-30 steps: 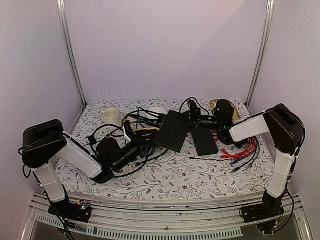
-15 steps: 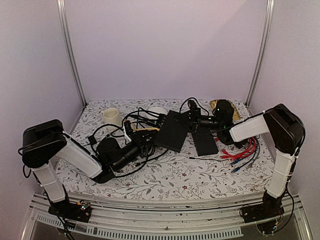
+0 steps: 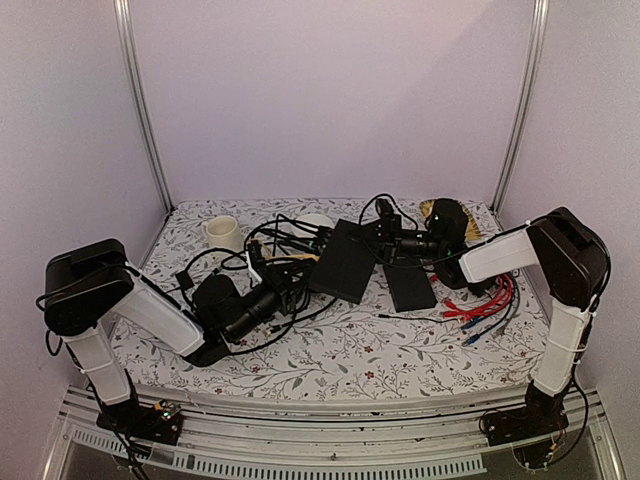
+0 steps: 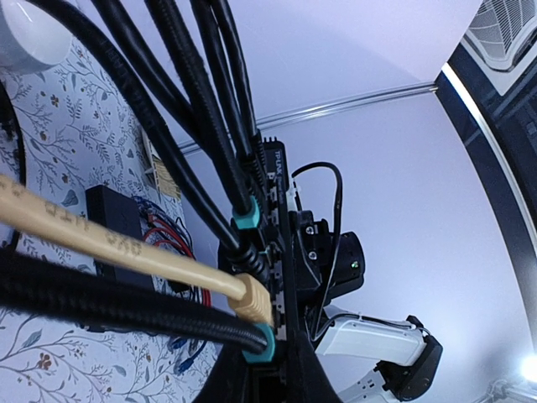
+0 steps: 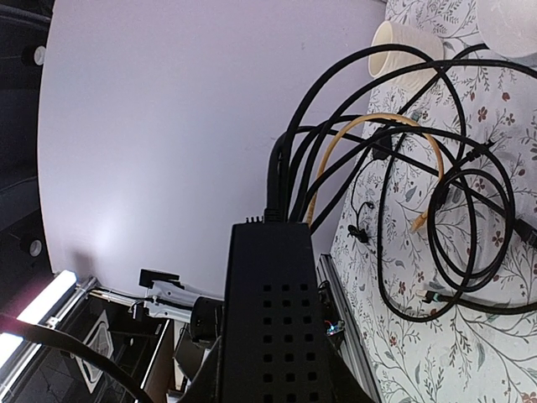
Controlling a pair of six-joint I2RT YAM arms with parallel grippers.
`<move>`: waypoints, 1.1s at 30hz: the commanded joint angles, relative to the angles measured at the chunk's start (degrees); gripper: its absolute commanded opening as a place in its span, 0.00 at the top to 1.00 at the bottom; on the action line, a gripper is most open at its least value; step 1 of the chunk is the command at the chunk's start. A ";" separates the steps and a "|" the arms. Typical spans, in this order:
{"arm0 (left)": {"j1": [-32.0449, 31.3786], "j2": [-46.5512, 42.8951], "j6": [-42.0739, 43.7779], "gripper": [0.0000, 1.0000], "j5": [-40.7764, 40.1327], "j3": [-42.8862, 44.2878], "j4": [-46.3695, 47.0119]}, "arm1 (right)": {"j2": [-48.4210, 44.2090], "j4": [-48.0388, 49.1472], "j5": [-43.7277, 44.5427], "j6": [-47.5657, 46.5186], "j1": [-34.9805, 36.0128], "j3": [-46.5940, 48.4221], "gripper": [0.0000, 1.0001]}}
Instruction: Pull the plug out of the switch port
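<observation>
Top external: switch (image 3: 345,262) in the middle of the desk (image 3: 330,352), apparently pinched at its rear edge by right fingers (image 3: 384,235); left fingers (image 3: 292,272) at the crowded plugs (image 4: 250,252), opening impossible to tell. Risks seizing the wrong one, or dragging the switch under a loose hold.

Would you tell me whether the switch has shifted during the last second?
No; the switch sits at the same spot beside the shorter black box.
</observation>
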 commanded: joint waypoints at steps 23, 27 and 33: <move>-0.47 -1.89 1.63 1.00 -5.19 -1.99 1.26 | -3.65 3.20 -1.27 -1.95 0.27 2.29 0.98; -0.48 -1.07 1.05 1.00 -6.58 -2.34 3.35 | -3.95 3.73 -1.26 -1.85 -0.06 1.73 0.99; -0.40 0.89 -1.19 1.00 -9.05 -3.22 7.85 | -3.95 5.49 -1.59 -0.99 -0.57 0.94 0.98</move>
